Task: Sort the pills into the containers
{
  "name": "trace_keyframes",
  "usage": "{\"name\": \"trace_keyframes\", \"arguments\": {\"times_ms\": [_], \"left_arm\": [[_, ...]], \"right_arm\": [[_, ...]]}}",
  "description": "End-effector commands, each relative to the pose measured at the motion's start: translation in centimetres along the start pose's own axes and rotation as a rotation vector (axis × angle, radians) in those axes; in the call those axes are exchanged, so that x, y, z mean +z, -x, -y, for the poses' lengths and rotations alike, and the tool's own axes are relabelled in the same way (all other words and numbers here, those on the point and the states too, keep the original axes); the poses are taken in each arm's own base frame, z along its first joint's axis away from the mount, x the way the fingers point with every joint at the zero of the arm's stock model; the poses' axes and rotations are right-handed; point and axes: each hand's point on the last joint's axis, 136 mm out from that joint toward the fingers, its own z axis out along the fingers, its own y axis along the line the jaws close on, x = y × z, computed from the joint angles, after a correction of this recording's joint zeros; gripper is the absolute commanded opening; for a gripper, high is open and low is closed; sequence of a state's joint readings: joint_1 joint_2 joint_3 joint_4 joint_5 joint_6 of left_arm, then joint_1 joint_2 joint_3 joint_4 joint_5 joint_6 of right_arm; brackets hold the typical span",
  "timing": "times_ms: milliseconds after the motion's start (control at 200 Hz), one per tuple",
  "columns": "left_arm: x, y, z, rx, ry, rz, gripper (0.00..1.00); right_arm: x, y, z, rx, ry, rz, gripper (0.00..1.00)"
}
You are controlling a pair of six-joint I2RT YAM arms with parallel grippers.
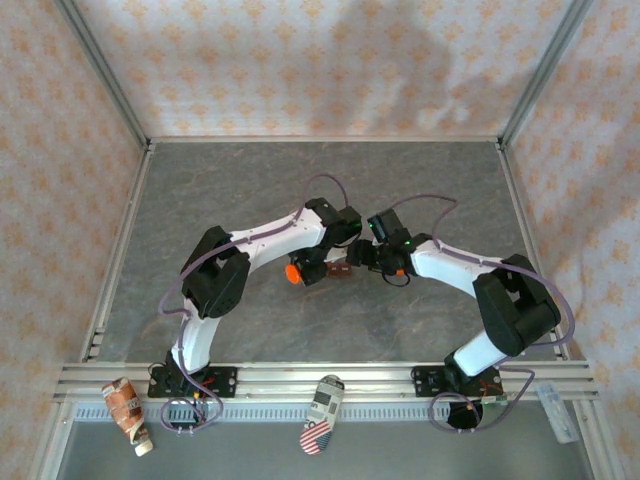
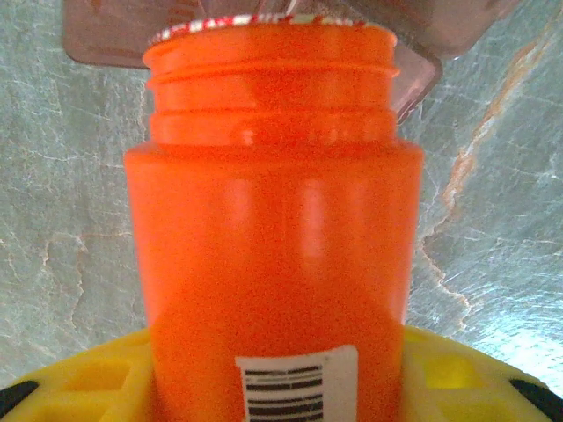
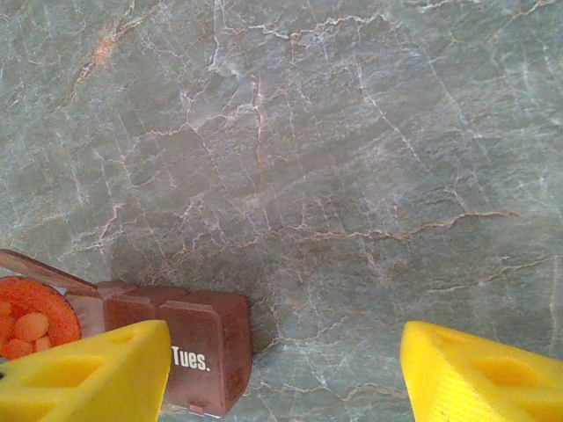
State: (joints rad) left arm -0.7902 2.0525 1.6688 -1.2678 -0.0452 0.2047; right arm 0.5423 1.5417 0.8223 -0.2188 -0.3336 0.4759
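Plainly, "Tues." printed on containers (image 3: 208, 350), barcode label (image 2: 296, 383) on orange bottle (image 2: 273, 255).

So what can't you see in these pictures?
- Labels on the box past "Tues.": right wrist view, a yellow finger covers them.
- Inside the box: left wrist view, the bottle blocks it; top view, too small.
- How many pills: right wrist view, the edge and finger cut the bottle off.

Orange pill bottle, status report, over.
Left end effector shut on orange plastic bottle, cap off, mouth at dark red-brown plastic compartment box. Right end effector open, empty, beside box. Round orange pills at bottle mouth.
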Motion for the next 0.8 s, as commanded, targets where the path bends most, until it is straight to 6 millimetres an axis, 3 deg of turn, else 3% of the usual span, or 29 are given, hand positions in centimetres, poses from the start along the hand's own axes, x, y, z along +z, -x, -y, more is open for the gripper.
{"name": "trace_keyframes", "arguments": {"times_ms": [0, 796], "left_arm": [[-0.31, -0.24, -0.42, 0.033, 0.035, -0.031, 0.0], [-0.14, 0.07, 0.1, 0.066, 0.052, -0.05, 0.0]], "right_arm": [[0.46, -0.35, 0.6, 0.011, -0.011, -0.008, 0.7], [0.67, -0.72, 0.79, 0.015, -0.009, -0.015, 0.7]]}}
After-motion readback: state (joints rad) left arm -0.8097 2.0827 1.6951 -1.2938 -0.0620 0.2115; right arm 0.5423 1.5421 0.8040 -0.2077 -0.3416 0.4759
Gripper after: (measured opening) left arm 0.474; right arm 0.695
